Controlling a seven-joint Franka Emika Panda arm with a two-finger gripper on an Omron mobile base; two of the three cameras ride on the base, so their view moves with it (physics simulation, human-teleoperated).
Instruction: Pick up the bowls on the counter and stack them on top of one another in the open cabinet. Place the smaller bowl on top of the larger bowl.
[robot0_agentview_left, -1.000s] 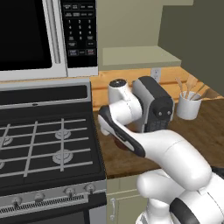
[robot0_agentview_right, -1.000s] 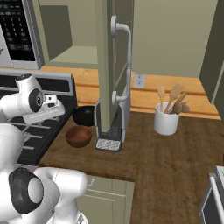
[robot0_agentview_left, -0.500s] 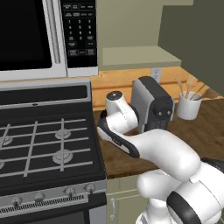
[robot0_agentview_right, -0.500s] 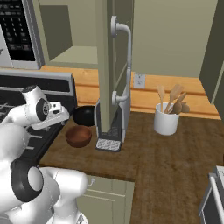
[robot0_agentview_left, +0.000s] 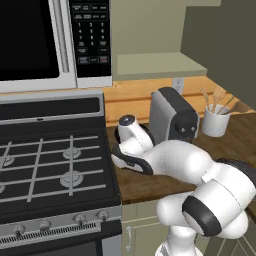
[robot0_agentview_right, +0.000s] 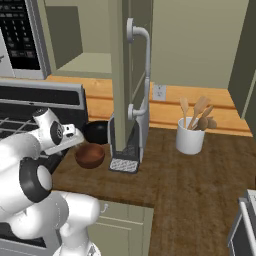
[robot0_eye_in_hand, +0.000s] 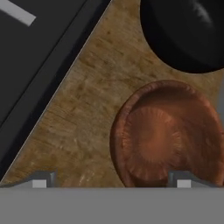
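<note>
The reddish-brown smaller bowl (robot0_eye_in_hand: 164, 140) (robot0_agentview_right: 90, 155) rests on the wood-grain counter (robot0_eye_in_hand: 83, 122) near the stove's edge. Just behind it sits the glossy black larger bowl (robot0_eye_in_hand: 186, 35) (robot0_agentview_right: 97, 132). My gripper (robot0_eye_in_hand: 111, 183) (robot0_agentview_right: 76, 138) hovers open right above the brown bowl, pointing down. One fingertip (robot0_eye_in_hand: 41, 181) is over bare counter and the other over the bowl's inside, so the bowl's near rim lies between them. In the left base view my arm hides the brown bowl and most of the black one. The olive-beige cabinet's shelf (robot0_agentview_left: 155, 65) (robot0_agentview_right: 90, 62) is up on the wall.
The black gas stove (robot0_agentview_left: 50, 160) borders the bowls on the left, under a microwave (robot0_agentview_left: 50, 40). A grey appliance (robot0_agentview_left: 172, 120) stands right of the bowls. The open cabinet door (robot0_agentview_right: 127, 75) hangs in front. A white utensil cup (robot0_agentview_right: 190, 137) stands farther right.
My hand has come down and forward from above the stove edge toward the brown bowl. The bowls have not moved.
</note>
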